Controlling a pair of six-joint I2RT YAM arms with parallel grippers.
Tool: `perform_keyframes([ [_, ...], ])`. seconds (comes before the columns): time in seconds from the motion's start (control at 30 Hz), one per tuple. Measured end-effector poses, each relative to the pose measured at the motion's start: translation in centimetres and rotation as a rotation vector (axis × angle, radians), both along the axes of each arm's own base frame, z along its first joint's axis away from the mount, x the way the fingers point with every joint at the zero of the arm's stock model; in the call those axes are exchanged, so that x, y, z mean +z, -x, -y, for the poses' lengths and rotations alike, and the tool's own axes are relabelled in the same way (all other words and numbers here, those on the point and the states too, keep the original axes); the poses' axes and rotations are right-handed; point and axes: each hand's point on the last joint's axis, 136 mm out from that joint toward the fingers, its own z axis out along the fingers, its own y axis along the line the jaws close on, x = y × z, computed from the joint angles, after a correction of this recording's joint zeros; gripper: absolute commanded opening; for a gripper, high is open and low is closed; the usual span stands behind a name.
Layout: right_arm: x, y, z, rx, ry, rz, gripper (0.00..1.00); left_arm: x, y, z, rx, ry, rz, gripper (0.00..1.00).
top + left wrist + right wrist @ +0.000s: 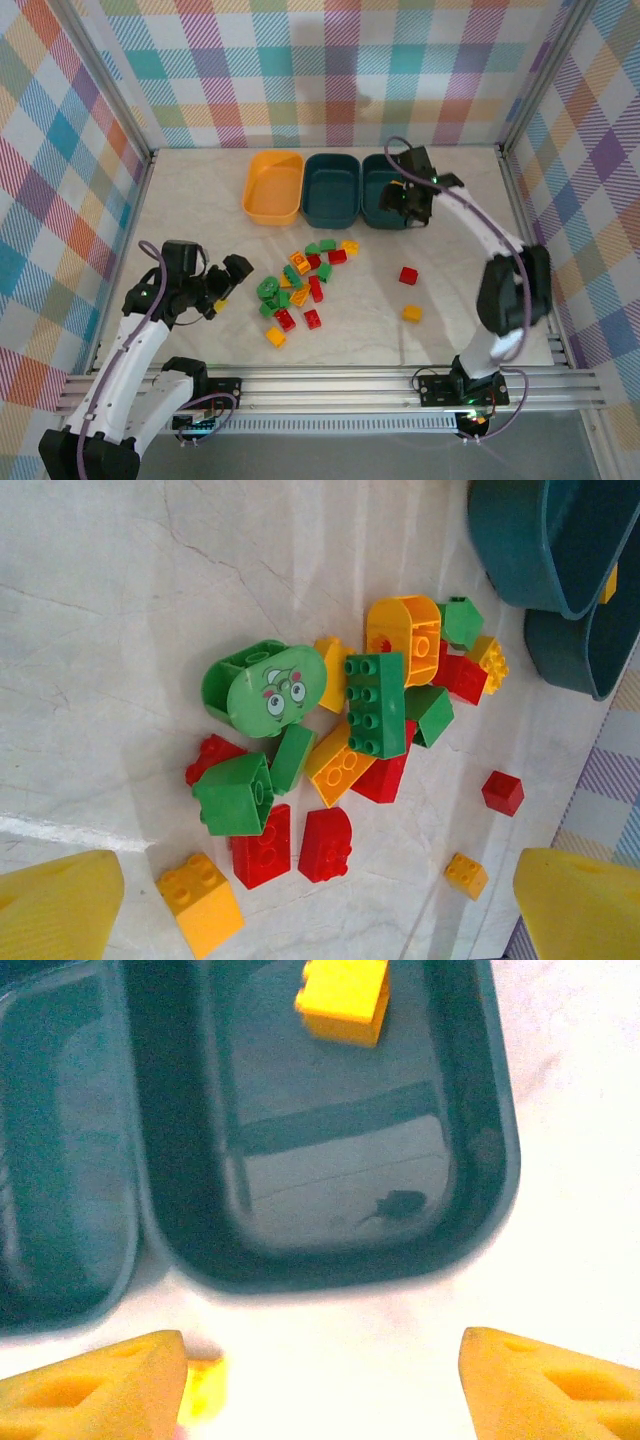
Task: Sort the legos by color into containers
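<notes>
Hovering over the far right corner of the table [450,250], the right gripper [410,200] hangs above the right-hand teal tub [380,205]. In the right wrist view its two yellow fingers [100,1385] are spread apart with nothing between them. That view looks down into the tub [480,1160], where one yellow brick [343,995] lies at the far end; the middle teal tub [60,1140] sits just beside it on the left, the walls touching or nearly so. A small yellow piece [205,1390] lies on the table next to the left finger, blurred. The orange-yellow tub [273,188] stands leftmost in the row of three along the far edge, next to the middle teal tub [331,189]. The left gripper [228,285] is raised, just left of the pile of legos [300,290] at mid-table, jaws fully spread and empty; the left wrist view shows its fingertips [55,900] at the bottom corners. The pile is a mix of green, red and yellow/orange: a green oval brick with a printed face [270,690], a green eight-stud brick [376,705] and an orange arch piece [405,635] among them. A lone red brick [408,275] and a lone yellow brick [412,313] lie apart, right of the pile.
</notes>
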Motion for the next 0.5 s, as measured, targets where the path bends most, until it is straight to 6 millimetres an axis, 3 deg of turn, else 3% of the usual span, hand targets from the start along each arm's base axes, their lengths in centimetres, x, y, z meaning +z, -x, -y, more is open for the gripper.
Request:
perform_keyframes([
  [0.07, -0.5, 2.2, -0.2, -0.015, -0.021, -0.001, 0.76, 0.2, 0.0, -0.1, 0.005, 0.001, 0.007, 1.0],
  [0.23, -7.1, 5.6, 0.9, -0.069, 0.007, -0.177, 0.79, -0.6, -0.2, 0.1, 0.004, 0.006, -0.032, 1.0],
  [0.3, -8.7, 7.0, 1.6, -0.09, 0.033, -0.238, 0.81, -1.1, -0.5, 0.3, 0.003, 0.011, -0.059, 1.0],
  [0.4, -9.7, 8.3, 2.3, -0.116, 0.051, -0.28, 0.83, -1.2, -0.9, 0.6, 0.01, 0.025, -0.068, 1.0],
  [0.5, -10.3, 9.0, 2.6, -0.137, 0.047, -0.311, 0.78, -1.0, -1.4, 0.7, 0.018, 0.035, -0.055, 1.0],
])
